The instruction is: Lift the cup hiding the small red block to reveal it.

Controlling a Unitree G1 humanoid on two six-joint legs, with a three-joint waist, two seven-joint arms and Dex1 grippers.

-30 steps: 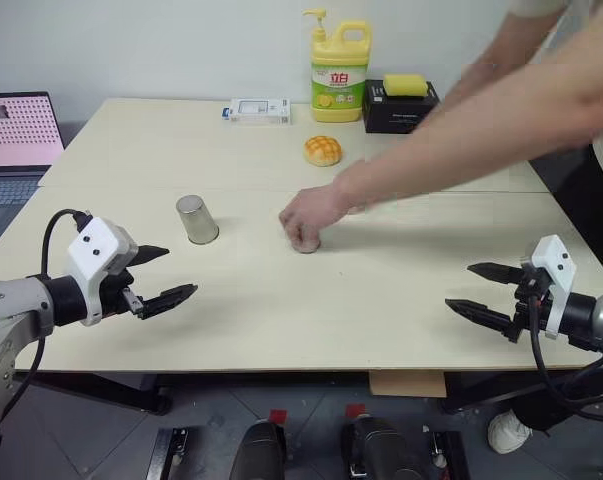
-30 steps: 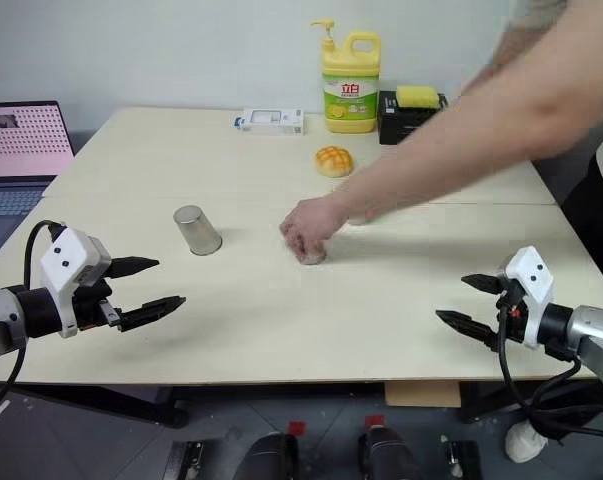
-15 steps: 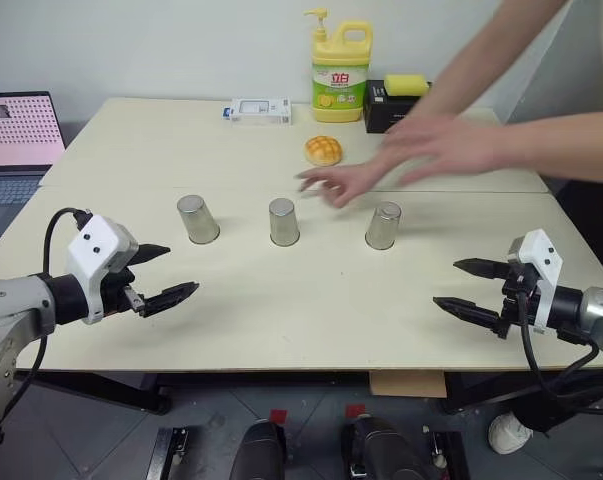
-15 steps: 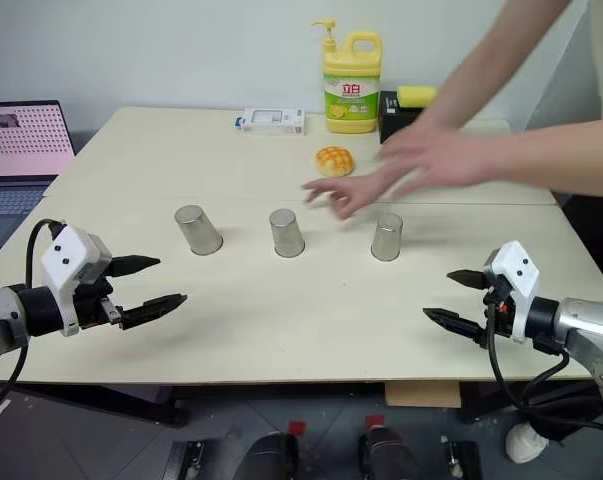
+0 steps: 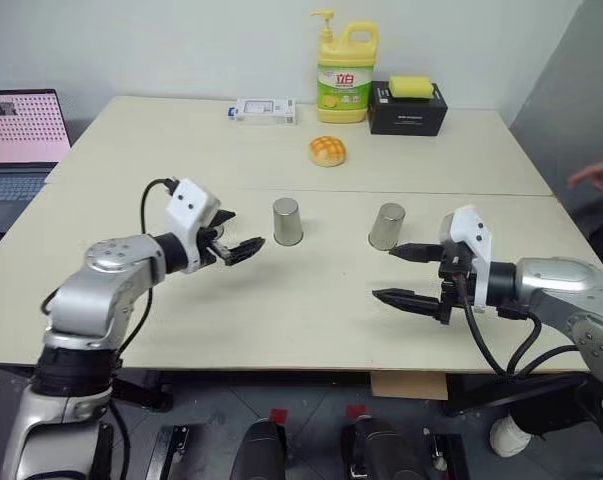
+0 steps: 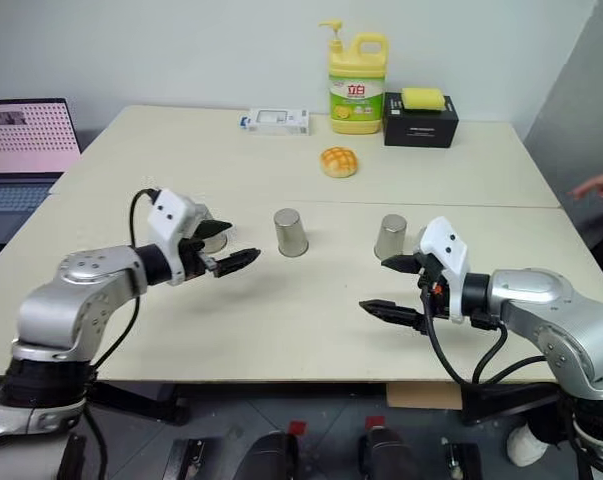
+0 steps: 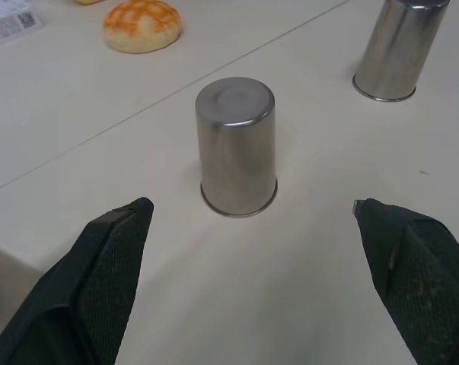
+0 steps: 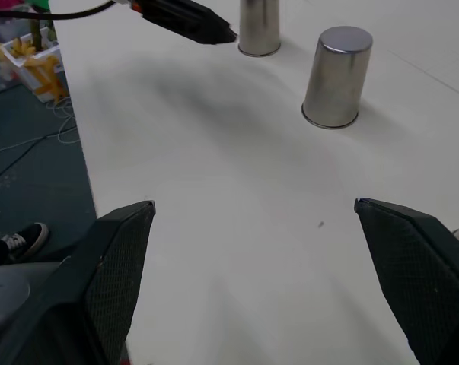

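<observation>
Three steel cups sat upside down in a row on the table (image 5: 311,300): the left cup (image 6: 215,231) half hidden behind the left gripper (image 5: 230,244), the middle cup (image 5: 287,221), the right cup (image 5: 386,226). Both the left and the right gripper (image 5: 406,274) hung wide open, holding nothing. Couldn't see any red block.

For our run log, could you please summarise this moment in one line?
left gripper: open, by left cup | right gripper: open, empty | cups upside down | red block hidden
</observation>
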